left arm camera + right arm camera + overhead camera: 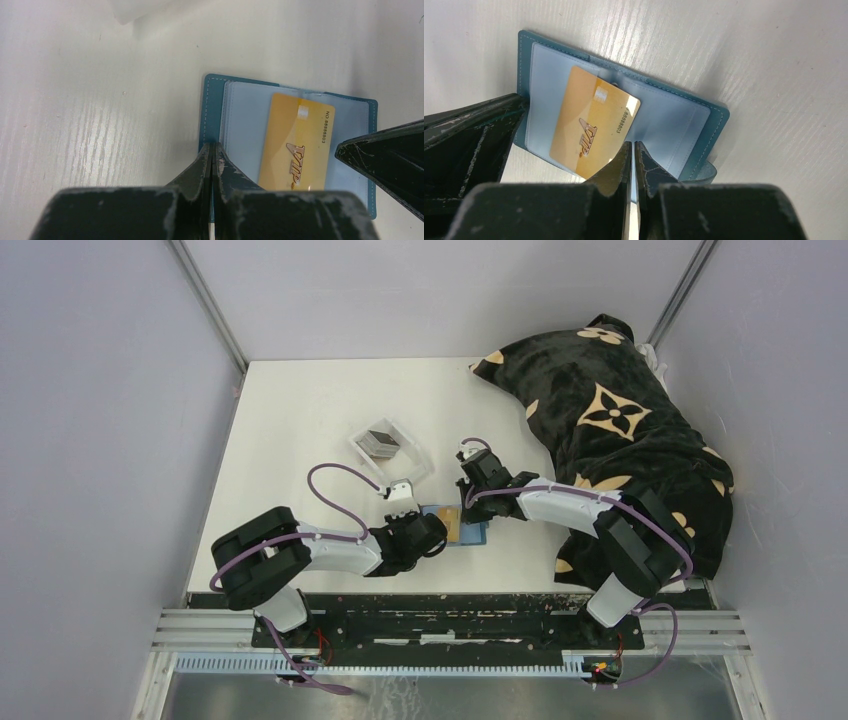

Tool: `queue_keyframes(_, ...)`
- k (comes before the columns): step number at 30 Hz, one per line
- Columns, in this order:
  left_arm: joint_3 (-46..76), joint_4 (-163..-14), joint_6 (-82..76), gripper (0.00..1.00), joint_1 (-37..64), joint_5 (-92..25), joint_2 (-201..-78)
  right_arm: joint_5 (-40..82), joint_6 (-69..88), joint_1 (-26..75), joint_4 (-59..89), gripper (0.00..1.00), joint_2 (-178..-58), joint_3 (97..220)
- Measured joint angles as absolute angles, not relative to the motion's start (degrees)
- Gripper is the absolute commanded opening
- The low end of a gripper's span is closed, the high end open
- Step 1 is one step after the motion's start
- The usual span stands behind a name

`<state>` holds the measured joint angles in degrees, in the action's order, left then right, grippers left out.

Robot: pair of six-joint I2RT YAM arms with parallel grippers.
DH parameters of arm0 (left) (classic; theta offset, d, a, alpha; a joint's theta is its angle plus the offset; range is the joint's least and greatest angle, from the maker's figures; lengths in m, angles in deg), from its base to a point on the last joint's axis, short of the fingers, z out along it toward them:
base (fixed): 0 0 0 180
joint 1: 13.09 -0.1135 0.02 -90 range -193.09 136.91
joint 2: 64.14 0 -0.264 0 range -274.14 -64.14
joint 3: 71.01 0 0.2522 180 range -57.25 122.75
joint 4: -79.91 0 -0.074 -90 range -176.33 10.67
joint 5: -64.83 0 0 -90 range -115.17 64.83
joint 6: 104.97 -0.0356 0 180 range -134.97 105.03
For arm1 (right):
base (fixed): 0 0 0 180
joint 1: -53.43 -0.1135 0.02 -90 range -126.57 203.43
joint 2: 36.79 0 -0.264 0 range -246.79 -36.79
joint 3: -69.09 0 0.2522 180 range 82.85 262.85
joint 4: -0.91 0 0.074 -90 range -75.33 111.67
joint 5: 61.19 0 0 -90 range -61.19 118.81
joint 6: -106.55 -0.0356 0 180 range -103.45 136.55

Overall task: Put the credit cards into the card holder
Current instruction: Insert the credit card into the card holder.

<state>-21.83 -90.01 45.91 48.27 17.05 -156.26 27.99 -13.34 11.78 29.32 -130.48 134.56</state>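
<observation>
The left gripper (212,156), fingers pressed together, rests its tips on an outer edge of the open card holder (214,107); the right gripper (633,152), likewise closed, touches the gold card (589,122) lying askew on its pale inside, on the white table (100,100)

Left arm (318,552), right arm (560,502): white shells, black joint housings. Purple cable (340,467) loops along each. Left pincer (212,146), right pincer (631,145): black wedge fingers, edges scuffed grey-white. Red wires (321,638) at bases, beside rail (200,625).
</observation>
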Motion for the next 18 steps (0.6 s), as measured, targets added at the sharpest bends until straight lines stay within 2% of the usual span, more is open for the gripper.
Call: queue_keyframes(18,-21.9,-90.1,45.9,0.03,48.3,17.1,-156.3,27.3,-13.6,11.5,28.7,0.1,-131.8,134.6)
